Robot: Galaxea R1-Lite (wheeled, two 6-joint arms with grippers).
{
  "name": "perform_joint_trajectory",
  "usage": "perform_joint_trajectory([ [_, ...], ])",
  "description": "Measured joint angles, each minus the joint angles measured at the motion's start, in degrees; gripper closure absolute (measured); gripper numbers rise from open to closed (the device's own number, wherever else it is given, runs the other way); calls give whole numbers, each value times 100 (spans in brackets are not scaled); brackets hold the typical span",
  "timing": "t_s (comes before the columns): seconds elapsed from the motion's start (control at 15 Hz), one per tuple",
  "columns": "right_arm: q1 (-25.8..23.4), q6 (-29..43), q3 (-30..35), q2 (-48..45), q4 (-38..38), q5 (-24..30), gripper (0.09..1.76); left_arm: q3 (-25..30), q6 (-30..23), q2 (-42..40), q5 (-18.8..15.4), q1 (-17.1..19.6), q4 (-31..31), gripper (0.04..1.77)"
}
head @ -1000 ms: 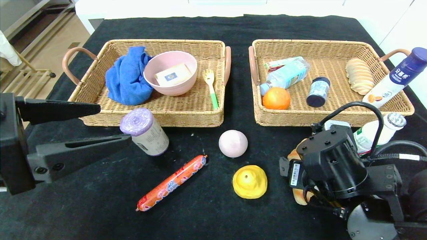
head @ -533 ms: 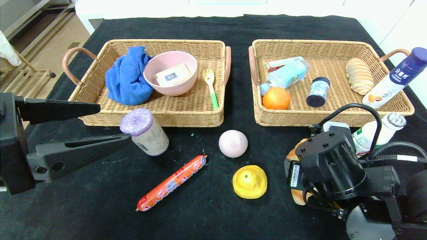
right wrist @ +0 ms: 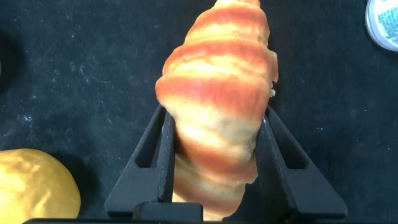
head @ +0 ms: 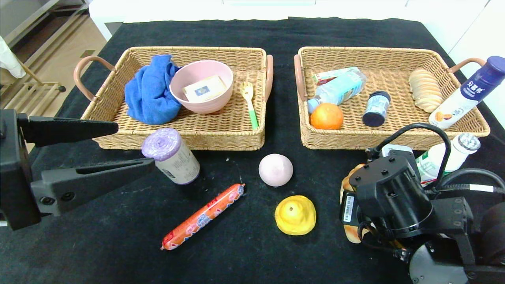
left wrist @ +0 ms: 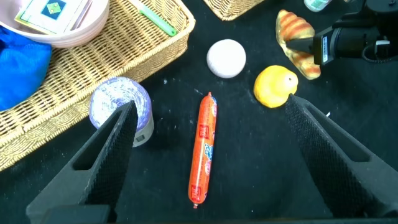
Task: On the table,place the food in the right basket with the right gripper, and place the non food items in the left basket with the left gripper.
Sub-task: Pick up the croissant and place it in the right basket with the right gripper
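Golden-brown croissant (right wrist: 214,93) clamped between right gripper's fingers (right wrist: 163,158).

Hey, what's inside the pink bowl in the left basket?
A small white box with a blue emblem lies inside the pink bowl. Anything under it is hidden. A blue cloth presses against the bowl's outer side.

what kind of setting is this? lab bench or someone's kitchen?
Most likely a lab or test room staged for sorting, not a kitchen. A table under a black cloth holds two matching wicker baskets and loose props such as a toy croissant; white walls and bare flooring lie behind.
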Motion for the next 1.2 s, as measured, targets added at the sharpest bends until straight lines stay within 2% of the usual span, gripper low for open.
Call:
perform_joint_trajectory([
  [0.67,88,-57,127,-108,27,0,103,0,-5,-18,0,2,-2,9],
  [1.2,358,-837,193,-789,-12,280,103,0,-5,-40,2,2,2,9],
])
